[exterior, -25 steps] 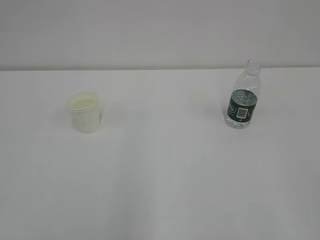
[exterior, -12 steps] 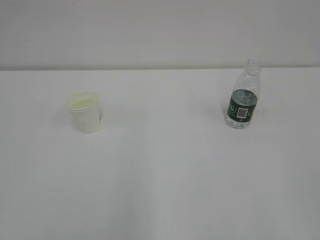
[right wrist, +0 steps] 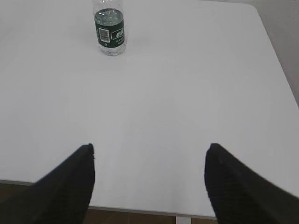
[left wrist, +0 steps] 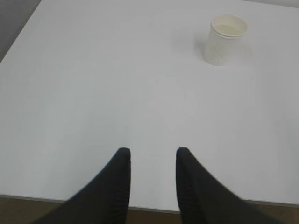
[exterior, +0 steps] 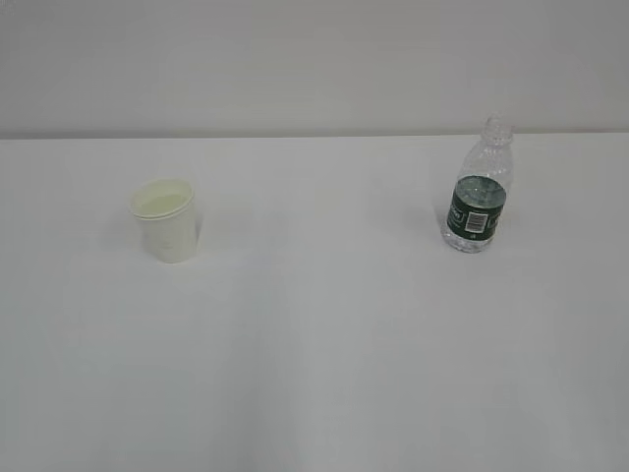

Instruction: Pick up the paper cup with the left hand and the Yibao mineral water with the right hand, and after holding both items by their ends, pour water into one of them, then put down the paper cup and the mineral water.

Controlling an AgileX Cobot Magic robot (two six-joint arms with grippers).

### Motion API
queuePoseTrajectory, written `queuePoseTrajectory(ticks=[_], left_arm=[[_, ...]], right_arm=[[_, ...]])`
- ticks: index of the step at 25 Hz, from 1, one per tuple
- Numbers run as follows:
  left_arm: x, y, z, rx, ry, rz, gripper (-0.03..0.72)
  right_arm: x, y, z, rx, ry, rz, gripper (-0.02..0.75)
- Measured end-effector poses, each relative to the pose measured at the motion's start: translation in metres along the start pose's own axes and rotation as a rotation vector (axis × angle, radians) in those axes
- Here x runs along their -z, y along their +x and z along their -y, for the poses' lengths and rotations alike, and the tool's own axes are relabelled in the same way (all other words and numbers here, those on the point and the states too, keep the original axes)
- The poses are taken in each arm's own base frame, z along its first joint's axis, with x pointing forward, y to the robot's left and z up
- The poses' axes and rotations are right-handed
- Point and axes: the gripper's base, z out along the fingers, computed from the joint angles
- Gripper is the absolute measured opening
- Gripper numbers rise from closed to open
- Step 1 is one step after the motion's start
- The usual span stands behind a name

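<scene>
Evidently awaiting pickup, the paper cup [exterior: 164, 220] and Yibao mineral water [exterior: 478, 190] stood upright, well apart on the bench [exterior: 324, 344], while the left gripper [left wrist: 150, 154] hung partly open and the right gripper [right wrist: 149, 151] wide open, both empty at its near edge.

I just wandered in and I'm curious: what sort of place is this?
Probably a lab or test bench: a bare white table against a blank wall, holding only a small white paper cup and a clear ribbed plastic bottle.
</scene>
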Motion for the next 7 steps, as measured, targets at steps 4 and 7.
queuePoseTrajectory(ticks=[4,7], left_arm=[[0.0000,0.0000,0.0000,0.000,0.000,0.000,0.232],[0.0000,0.0000,0.0000,0.000,0.000,0.000,0.232]], right_arm=[[0.0000,0.0000,0.0000,0.000,0.000,0.000,0.553],[0.0000,-0.0001,0.0000,0.000,0.000,0.002,0.553]])
